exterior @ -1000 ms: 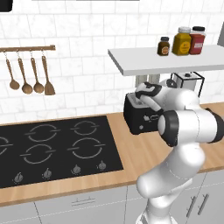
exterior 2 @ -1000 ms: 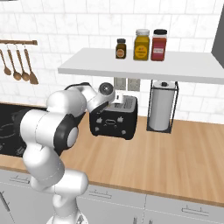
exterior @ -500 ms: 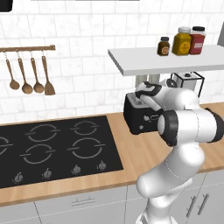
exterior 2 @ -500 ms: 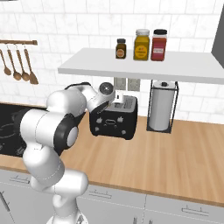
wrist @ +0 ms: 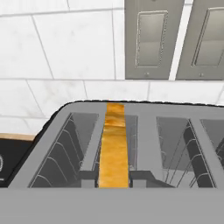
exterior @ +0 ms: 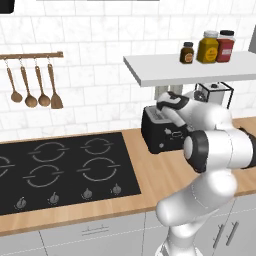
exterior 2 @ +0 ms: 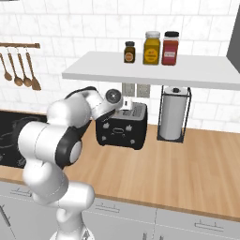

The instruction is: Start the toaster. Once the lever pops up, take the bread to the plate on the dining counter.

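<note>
**Operator:** What is changing at your end?

**Me:** Very little in the arm. Over the last second it is staying in the same reach above the toaster (exterior 2: 122, 129), which is standing on the wooden counter under the shelf, beside the paper-towel roll (exterior 2: 172, 117). My fingertips (wrist: 87, 177) are not yet sitting against the two flat faces of the bread (wrist: 113, 144), so I am not calling it clamped on the slice.

**Operator:** And where is the bread sitting?

**Me:** It is standing on edge in the toaster's inner slot, the second from the hob (exterior: 65, 165). It is showing me its golden-brown crust, and the wire guides are running along both sides. The neighbouring slot is looking bare.

**Operator:** So the toasting part is behind you?

**Me:** I am judging so from the browned colour, though I cannot make out the lever from here. With the grip still to come, I am treating the lift as the step after it. I am thinking of pulling straight up along the slot, so the slice is not scraping the wires or twisting between my fingers.

**Operator:** After that?

**Me:** I am expecting a carry to the plate on the dining counter, likely with the base driving.
</note>
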